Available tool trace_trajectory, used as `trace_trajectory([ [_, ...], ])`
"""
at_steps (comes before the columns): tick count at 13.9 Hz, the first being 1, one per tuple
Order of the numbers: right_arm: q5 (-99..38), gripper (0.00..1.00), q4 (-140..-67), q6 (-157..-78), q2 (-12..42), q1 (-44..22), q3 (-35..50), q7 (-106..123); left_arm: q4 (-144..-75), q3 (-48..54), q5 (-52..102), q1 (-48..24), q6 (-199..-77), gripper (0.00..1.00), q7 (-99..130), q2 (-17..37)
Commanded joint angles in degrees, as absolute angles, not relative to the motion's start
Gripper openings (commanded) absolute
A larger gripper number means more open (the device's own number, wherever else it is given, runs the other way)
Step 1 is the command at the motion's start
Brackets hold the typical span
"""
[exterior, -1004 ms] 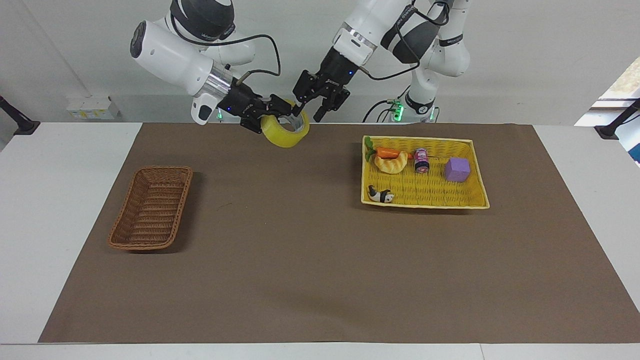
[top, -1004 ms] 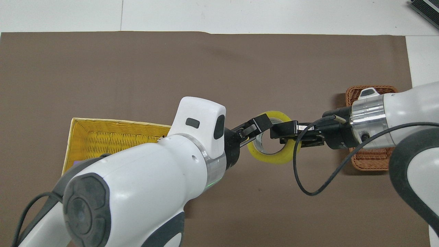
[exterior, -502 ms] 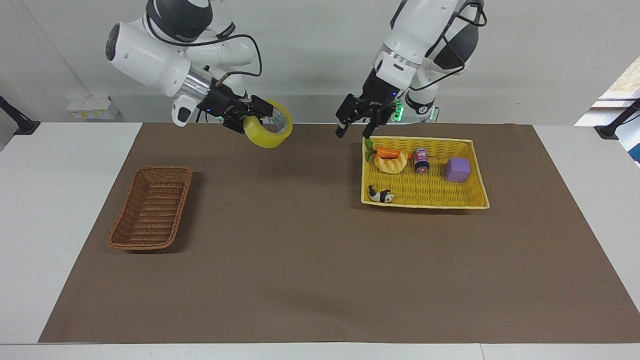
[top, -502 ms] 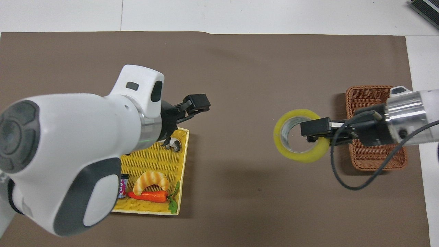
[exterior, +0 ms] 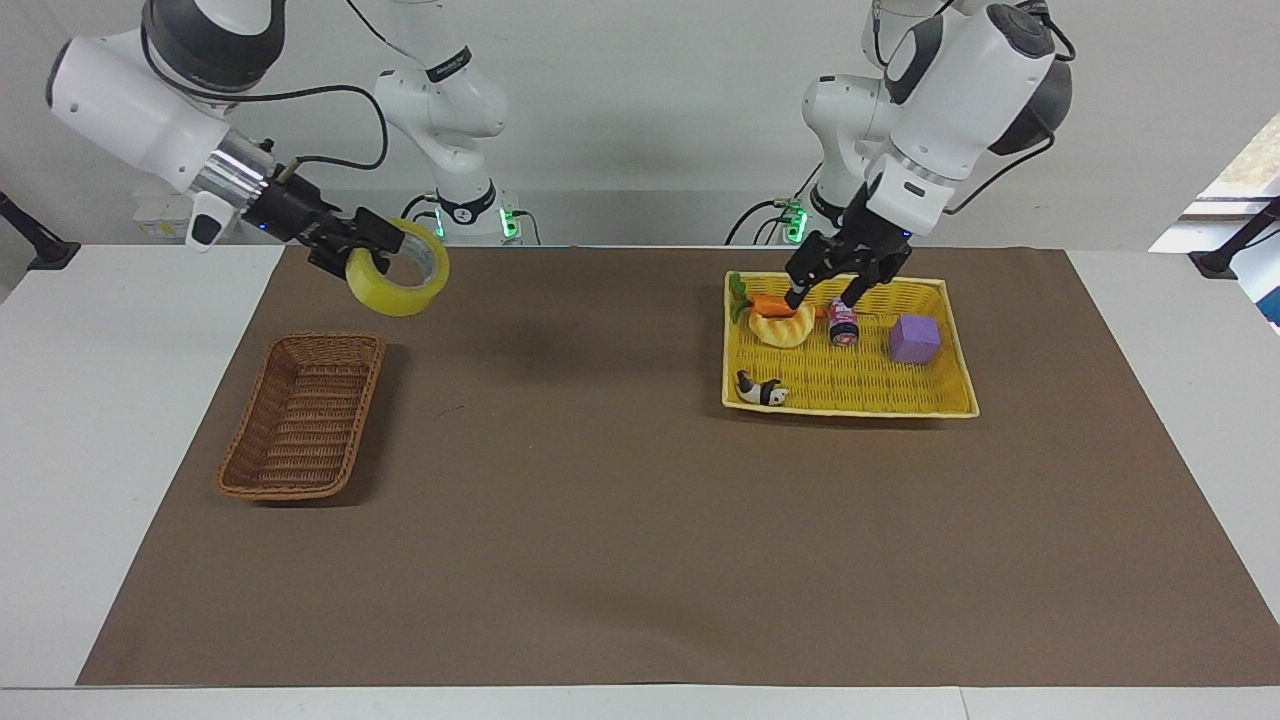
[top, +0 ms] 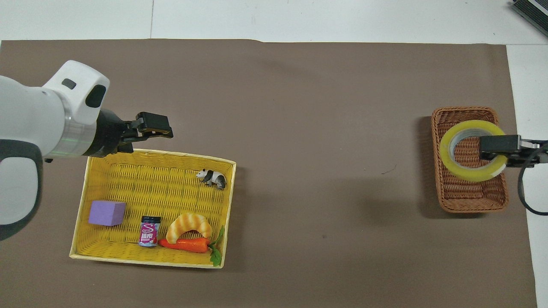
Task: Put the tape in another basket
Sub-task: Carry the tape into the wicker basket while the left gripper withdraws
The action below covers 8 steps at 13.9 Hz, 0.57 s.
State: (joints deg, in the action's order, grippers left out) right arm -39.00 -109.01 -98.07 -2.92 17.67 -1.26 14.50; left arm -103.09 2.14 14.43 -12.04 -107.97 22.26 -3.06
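Tape (exterior: 398, 282) clamped through its rim by right gripper (exterior: 372, 240), raised over brown wicker basket (exterior: 303, 416) at the right arm's end of the table. Left gripper (exterior: 822, 294), fingers spread and holding nothing, poised over yellow basket (exterior: 850, 400) containing croissant toy (exterior: 783, 326), carrot (exterior: 780, 304), can (exterior: 844, 322), purple cube (exterior: 915, 338) and panda figure (exterior: 762, 388).

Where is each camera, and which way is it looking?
Facing view: high across the table, looking at the robots; both arms show in part, the right pincer holding the tape.
Overhead view: high above the robots' end, looking down and forward; the left pincer and the right one's tip show.
Both share the tape, the brown basket and the yellow basket.
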Motion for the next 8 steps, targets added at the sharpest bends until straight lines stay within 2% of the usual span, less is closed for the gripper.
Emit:
trace_trajectory([
  [1, -38.2, 0.0, -107.4, -104.0, 5.1, 21.3, -0.4, 24.5, -102.7, 3.0, 10.3, -7.4, -106.0, 1.0, 16.8, -3.4],
  [8, -37.4, 0.0, -107.8, -105.9, 12.2, 26.3, -0.7, 34.3, -101.6, 2.9, 3.8, -0.1, -102.3, 1.0, 0.1, -3.2],
])
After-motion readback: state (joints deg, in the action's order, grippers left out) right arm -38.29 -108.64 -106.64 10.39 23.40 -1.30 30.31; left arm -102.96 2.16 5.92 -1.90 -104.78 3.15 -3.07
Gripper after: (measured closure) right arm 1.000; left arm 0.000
